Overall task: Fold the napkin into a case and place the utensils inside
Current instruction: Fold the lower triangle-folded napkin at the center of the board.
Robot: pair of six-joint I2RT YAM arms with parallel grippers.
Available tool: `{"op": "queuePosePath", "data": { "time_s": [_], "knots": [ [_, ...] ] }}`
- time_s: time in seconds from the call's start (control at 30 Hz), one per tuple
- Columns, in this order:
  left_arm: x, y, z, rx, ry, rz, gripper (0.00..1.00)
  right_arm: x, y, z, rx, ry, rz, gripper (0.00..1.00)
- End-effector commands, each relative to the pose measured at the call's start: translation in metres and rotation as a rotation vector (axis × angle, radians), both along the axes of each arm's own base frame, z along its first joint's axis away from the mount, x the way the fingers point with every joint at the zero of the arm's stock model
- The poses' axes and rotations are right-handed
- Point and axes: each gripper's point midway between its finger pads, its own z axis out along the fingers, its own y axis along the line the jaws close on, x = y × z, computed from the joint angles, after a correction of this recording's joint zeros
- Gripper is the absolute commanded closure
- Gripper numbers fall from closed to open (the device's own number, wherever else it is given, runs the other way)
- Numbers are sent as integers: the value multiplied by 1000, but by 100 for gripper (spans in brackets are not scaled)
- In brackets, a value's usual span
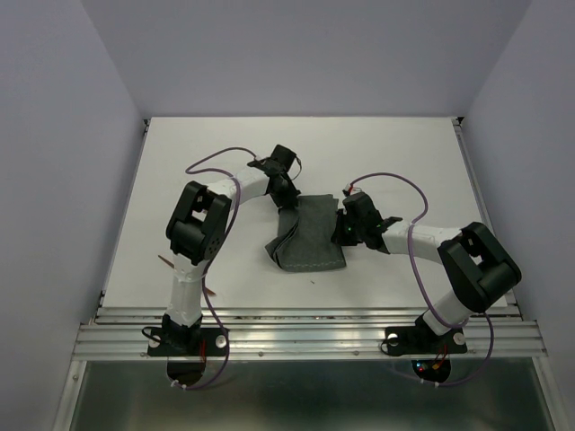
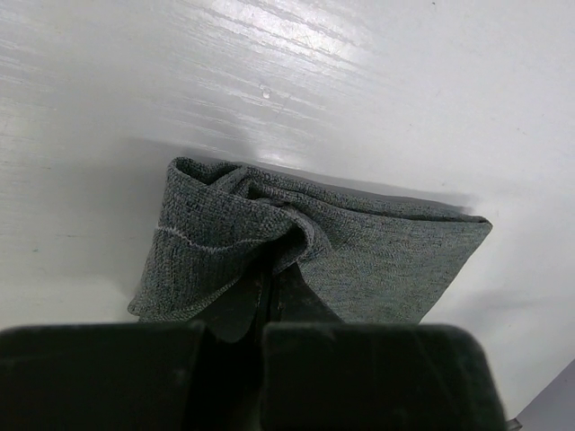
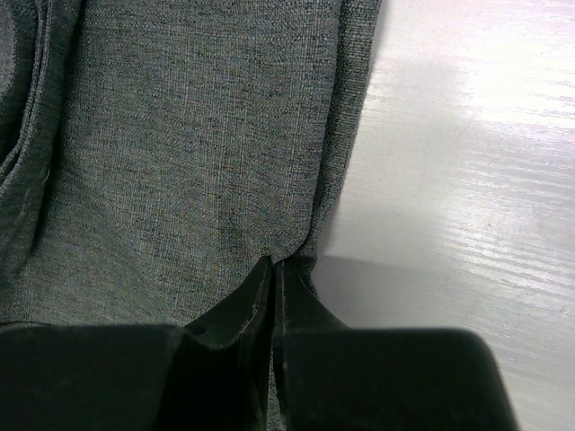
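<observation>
Grey-green napkin (image 1: 310, 241) — left jaws clamped on its bunched far corner, right jaws on its right edge.

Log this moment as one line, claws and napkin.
stage: folding | left claw: shut on napkin far-left corner | right claw: shut on napkin right edge | napkin: part-folded, bunched, on table
</observation>
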Motion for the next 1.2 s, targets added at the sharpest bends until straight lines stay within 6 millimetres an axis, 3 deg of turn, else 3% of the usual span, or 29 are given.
{"op": "queuePosePath", "data": {
  "time_s": [0.0,0.03,0.13,0.17,0.2,0.27,0.37,0.5,0.77,1.17],
  "knots": [
    [9,-1,3,9,-18,24,100,-39,-26,-36,-111,157,10,99],
    [8,0,2,13,-17,27,100,-39,-26,-33,-110,154,4,97],
    [6,1,-3,19,-8,31,100,-31,-28,-13,-103,111,-34,72],
    [5,2,-4,21,-6,31,100,-27,-28,3,-88,76,-46,58],
    [5,2,-4,20,-7,32,100,-24,-27,12,-77,59,-55,52],
    [4,3,-7,24,-4,35,100,-19,-19,39,-11,16,-70,44],
    [3,4,-9,25,-1,36,100,-20,-1,64,94,-3,-75,30],
    [2,4,-12,22,4,42,100,-27,41,93,205,-41,-38,26],
    [1,6,-13,30,10,46,100,-19,112,93,346,15,52,20],
    [0,9,-13,44,5,52,100,11,134,94,380,5,-11,7]
  ]
}}
